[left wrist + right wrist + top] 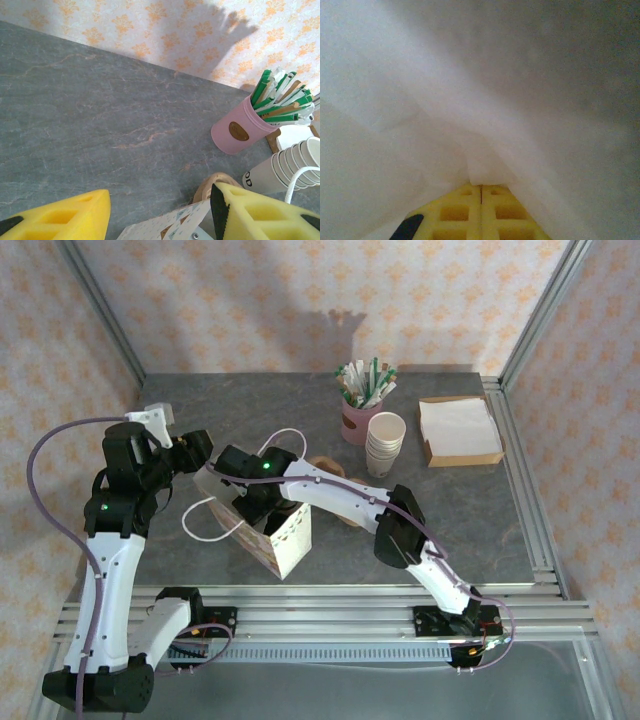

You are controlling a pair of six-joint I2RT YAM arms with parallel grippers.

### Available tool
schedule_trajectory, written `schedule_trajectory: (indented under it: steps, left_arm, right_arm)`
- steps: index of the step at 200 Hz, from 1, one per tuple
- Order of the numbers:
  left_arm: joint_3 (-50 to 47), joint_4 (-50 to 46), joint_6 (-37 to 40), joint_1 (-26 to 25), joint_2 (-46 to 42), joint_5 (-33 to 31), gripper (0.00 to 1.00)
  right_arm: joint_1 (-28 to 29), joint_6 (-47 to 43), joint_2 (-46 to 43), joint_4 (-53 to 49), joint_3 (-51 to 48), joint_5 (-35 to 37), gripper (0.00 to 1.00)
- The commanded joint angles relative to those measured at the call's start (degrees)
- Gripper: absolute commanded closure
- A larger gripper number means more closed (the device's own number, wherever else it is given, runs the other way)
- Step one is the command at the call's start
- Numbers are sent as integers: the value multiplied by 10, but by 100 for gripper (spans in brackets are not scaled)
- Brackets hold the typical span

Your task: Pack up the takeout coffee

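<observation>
A patterned paper bag with white loop handles stands on the grey table, near the front left. My right arm reaches down into its mouth. In the right wrist view my right gripper is shut with a thin white napkin between its yellow fingers, its folds filling the view. My left gripper sits at the bag's far left rim. In the left wrist view my left gripper has its fingers apart, and the bag's edge lies against the right finger. The takeout coffee is hidden.
A tan round thing lies just behind the bag. Further back stand a pink cup of sachets and stirrers and a stack of white paper cups. A brown tray of napkins sits at the back right.
</observation>
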Motion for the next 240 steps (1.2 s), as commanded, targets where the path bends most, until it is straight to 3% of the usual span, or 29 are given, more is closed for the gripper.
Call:
schedule_trajectory:
  steps: [1,48,125,193,240]
  left_arm:
    - [2,4,0,4,-1,-1,44]
    - [0,1,-2,5,-2,-15,44]
    - [-1,4,-8,9,-9,-37,43]
    - [-10,14,-16,14,-19,-57,43]
    - [-7,9,-17,14,-10,-49,43]
  right_arm:
    - [-2,10,5,-17,25,4,98]
    - [-2,19,-17,10,24,10,88]
    - [0,30,-77,70,-16,25,64]
    - [6,40,-117,99,-38,23,57]
    - [5,45,-107,97,-41,39,61]
